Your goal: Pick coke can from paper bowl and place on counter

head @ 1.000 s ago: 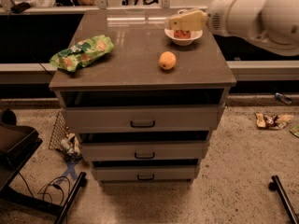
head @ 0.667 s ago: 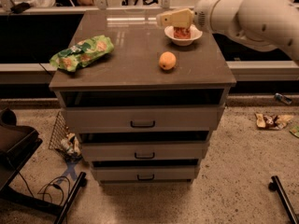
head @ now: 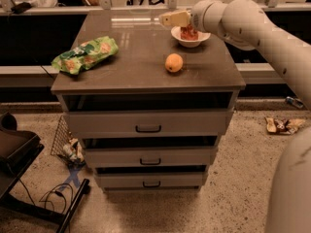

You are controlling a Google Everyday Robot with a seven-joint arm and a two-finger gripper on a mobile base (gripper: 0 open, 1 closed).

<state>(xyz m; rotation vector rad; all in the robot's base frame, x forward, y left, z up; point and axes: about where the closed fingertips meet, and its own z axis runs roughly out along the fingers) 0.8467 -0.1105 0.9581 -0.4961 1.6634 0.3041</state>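
The coke can (head: pixel 188 32) is red-orange and sits in the white paper bowl (head: pixel 202 36) at the back right of the grey-brown counter (head: pixel 141 55). My gripper (head: pixel 165 19) hangs above the bowl, pointing left, at the end of the large white arm (head: pixel 252 28) that reaches in from the right. It is apart from the can and holds nothing that I can see. The arm's wrist hides the far rim of the bowl.
A round orange fruit (head: pixel 174 62) lies in front of the bowl. A green chip bag (head: pixel 85 54) lies at the counter's left edge. Three black-handled drawers (head: pixel 148 128) are below. Litter (head: pixel 283 124) and a black stand (head: pixel 19 149) are on the floor.
My gripper has moved left but is still above the bowl. The can stays in the bowl.
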